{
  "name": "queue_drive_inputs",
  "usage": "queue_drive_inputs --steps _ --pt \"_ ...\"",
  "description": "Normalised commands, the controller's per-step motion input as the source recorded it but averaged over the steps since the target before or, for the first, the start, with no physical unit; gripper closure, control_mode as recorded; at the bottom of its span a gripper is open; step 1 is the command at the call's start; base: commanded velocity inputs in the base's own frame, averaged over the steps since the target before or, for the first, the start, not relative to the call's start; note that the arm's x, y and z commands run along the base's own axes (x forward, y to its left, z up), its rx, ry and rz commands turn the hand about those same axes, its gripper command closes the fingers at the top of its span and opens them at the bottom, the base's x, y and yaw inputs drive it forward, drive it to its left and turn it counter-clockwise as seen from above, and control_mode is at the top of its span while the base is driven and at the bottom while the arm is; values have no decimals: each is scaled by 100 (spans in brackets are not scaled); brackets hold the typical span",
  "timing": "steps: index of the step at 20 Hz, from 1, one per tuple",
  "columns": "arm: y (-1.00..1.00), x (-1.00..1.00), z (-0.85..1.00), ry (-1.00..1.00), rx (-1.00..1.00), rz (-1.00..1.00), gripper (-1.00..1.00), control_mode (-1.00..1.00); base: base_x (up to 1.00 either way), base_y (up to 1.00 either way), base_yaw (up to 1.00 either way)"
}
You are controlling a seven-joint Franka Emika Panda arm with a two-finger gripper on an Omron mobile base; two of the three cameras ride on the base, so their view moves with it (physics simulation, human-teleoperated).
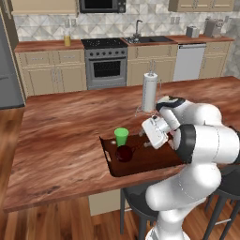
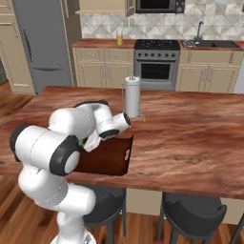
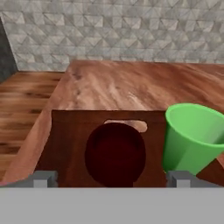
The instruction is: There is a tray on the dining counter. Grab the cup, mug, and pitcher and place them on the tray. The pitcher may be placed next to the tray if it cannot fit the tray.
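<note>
Counter first: the dining counter (image 1: 61, 136) carries the tray (image 1: 140, 161) at its near edge. The pitcher (image 1: 67, 38) stands on the far kitchen counter's left end. The cup (image 1: 121, 136) and the mug (image 1: 123, 153) sit at the tray's left end, upright. The gripper (image 3: 113, 178) hangs released, fingers either side of the mug.

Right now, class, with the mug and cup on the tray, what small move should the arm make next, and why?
Probably lift the open tool straight back from the mug: mug and cup stand on the tray, while the pitcher waits on the far counter.
</note>
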Motion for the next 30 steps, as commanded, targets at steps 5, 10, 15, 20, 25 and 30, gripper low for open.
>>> queue_drive_inputs --steps 5,10,15,20,25,30 --pt "-46 -52 27 0 0 -12 -100 -100 0 0 0" --pt "-16 -27 34 0 -2 -17 -100 -100 0 0 0" --pt "-15 -26 46 3 -1 -19 -100 -100 0 0 0" --pt "-12 -22 44 8 -2 -23 -100 -100 0 0 0" --pt "-9 -27 25 9 -4 -28 -100 -100 0 0 0" --pt "-3 -25 27 13 -9 -30 -100 -100 0 0 0"
